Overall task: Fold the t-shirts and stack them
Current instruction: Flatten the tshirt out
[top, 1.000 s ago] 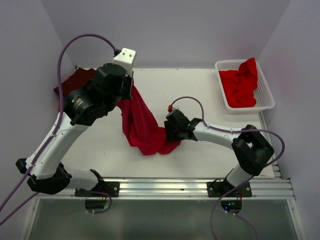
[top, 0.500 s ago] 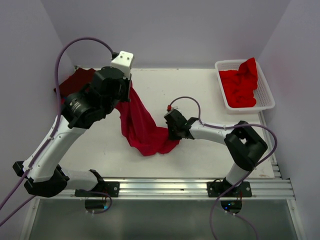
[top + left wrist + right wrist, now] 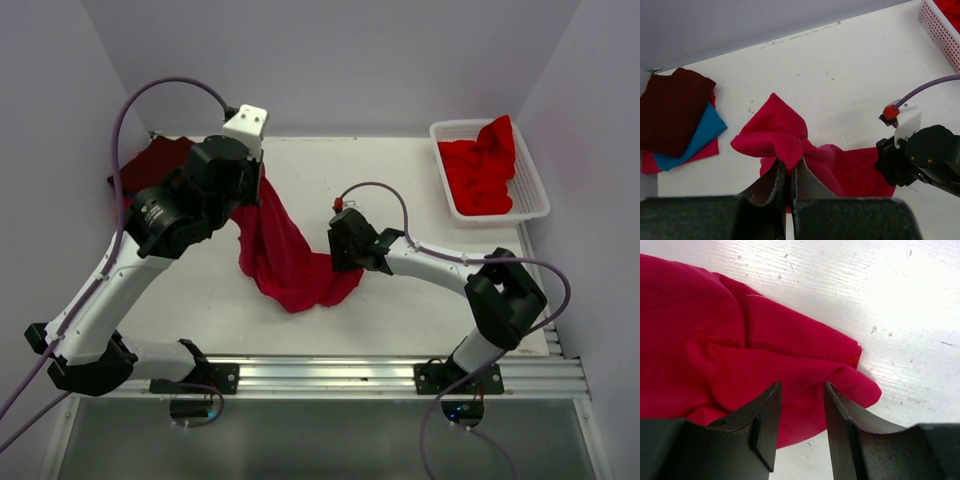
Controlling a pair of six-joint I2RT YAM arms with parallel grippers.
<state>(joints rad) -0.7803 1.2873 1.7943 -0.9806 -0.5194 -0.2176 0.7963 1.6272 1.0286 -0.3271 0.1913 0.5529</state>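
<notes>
At centre frame, the crimson-pink t-shirt (image 3: 285, 255) hung half-lifted off the counter (image 3: 400, 180), left claw (image 3: 790, 172) clamped on its upper fold, right claw (image 3: 800, 390) parted over its lower corner, which likely needed a square pinch before spreading.

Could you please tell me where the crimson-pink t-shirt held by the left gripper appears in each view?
Top external: the crimson-pink t-shirt drapes across mid-table.
Left wrist: lower centre, bunched above the left gripper.
Right wrist: fills the left and centre.
Shared landmark: the white table beneath it.
</notes>
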